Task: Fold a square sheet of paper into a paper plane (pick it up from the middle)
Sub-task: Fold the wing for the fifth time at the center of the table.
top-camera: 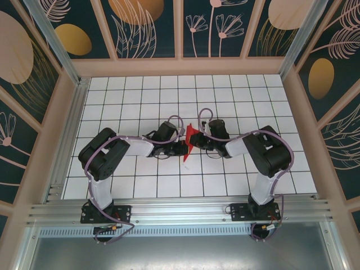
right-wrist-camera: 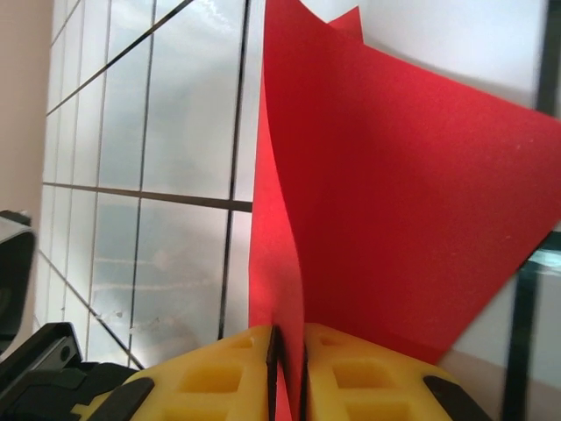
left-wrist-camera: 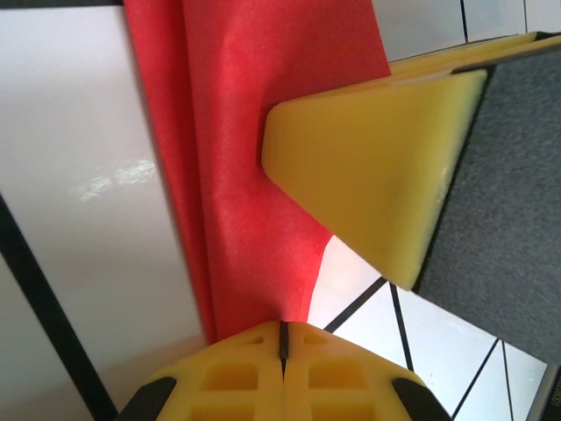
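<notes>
Creased red paper (top-camera: pixel 190 139) hangs at the centre of the top view, raised above the white grid-tiled table (top-camera: pixel 140 185), a slim shape with its broader end toward the upper part of the frame and a narrow tip pointing down and slightly left. Both arms reach in from either side and meet at it.

The left gripper (top-camera: pixel 183 147) comes in from the left. In the left wrist view its yellow fingertips (left-wrist-camera: pixel 283 344) sit pressed together at the bottom centre, with the lower edge of the red paper (left-wrist-camera: pixel 237 132) pinched in the seam between them. The paper rises from there as layered folds toward the top of the frame. A yellow finger (left-wrist-camera: pixel 368 167) of the other arm presses against the sheet from the right of that frame.

The right gripper (top-camera: pixel 198 138) comes in from the right. In the right wrist view its jaws (right-wrist-camera: pixel 287 346) are part open at the bottom centre, closing on the red paper (right-wrist-camera: pixel 386 202), which stands up between them and fans out toward the right of the frame. Glossy tiles of the table (right-wrist-camera: pixel 166 132) lie behind on the left.

Panels with a leaf and flower pattern (top-camera: pixel 146 22) wall in the table.
</notes>
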Robot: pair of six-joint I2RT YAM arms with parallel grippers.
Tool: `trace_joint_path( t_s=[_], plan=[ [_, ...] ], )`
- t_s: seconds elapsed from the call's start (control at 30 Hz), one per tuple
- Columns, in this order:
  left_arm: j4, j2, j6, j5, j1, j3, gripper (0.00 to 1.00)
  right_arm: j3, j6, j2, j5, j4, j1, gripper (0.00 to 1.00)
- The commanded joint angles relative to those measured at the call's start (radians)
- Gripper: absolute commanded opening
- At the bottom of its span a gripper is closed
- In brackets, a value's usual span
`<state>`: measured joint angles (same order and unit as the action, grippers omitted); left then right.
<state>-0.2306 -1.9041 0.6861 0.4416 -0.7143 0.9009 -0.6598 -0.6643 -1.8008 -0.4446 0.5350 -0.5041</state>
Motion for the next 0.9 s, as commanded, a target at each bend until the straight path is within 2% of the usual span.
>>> trace_joint_path(
  t_s=[0.0,0.17,0.27,0.53,0.87],
  plan=[
    [0.118,-0.055,-0.042,-0.097,-0.008,0.000,0.06,-0.014,-0.001,0.077,0.095,-0.142,0.022,0.18],
    [0.127,-0.062,-0.041,-0.104,-0.012,0.003,0.05,-0.012,0.006,0.218,0.168,-0.224,0.030,0.19],
    [0.131,-0.065,-0.042,-0.106,-0.013,0.004,0.04,-0.021,0.012,0.248,0.161,-0.267,0.024,0.16],
    [0.133,-0.062,-0.042,-0.110,-0.017,0.006,0.03,-0.102,-0.001,0.143,0.114,-0.323,-0.020,0.06],
    [0.126,-0.060,-0.031,-0.108,-0.017,0.008,0.03,-0.142,0.003,0.025,0.084,-0.352,-0.028,0.04]
  ],
)
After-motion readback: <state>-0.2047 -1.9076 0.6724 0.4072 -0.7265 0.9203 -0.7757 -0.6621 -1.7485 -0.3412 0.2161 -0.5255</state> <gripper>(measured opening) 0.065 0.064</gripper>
